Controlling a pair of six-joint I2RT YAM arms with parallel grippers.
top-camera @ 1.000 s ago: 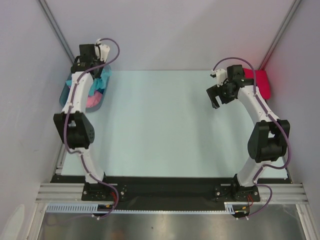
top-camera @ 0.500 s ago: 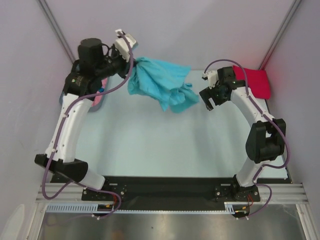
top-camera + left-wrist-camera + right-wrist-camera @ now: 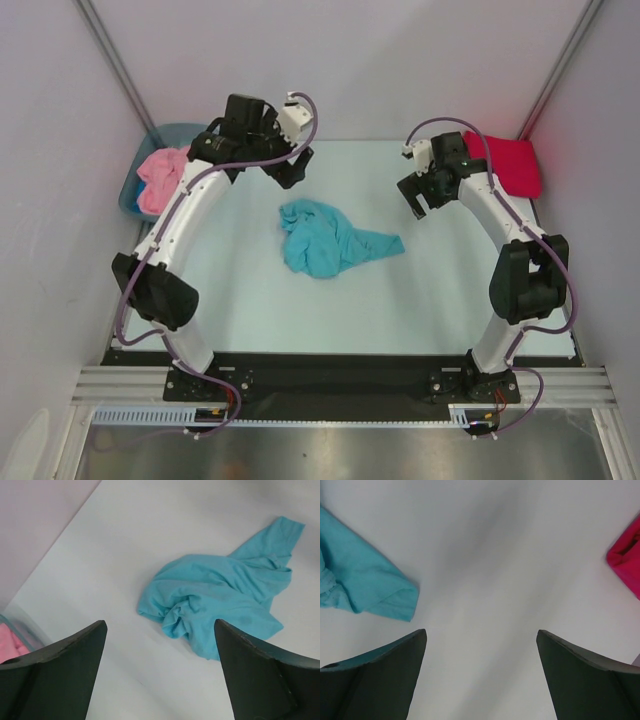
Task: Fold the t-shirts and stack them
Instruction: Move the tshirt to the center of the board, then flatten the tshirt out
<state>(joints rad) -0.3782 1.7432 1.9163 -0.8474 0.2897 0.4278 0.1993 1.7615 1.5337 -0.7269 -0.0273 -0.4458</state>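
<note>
Pale tabletop (image 3: 250, 300) carries the turquoise shirt (image 3: 335, 240) crumpled near its middle, not yet folded. The red shirt (image 3: 510, 162) lies folded (apparently) at the far right corner, and the pink shirt (image 3: 160, 175) sits in the tub (image 3: 187, 131) at the far left corner. The left gripper (image 3: 290, 172) and right gripper (image 3: 425, 205) hover wide open, empty.

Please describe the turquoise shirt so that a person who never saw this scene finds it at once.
Look at the middle of the pale table. The crumpled turquoise cloth t-shirt lies alone, unfolded. The crimson red shirt is at the far right corner, the pink shirt inside the grey-blue plastic tub.
</note>
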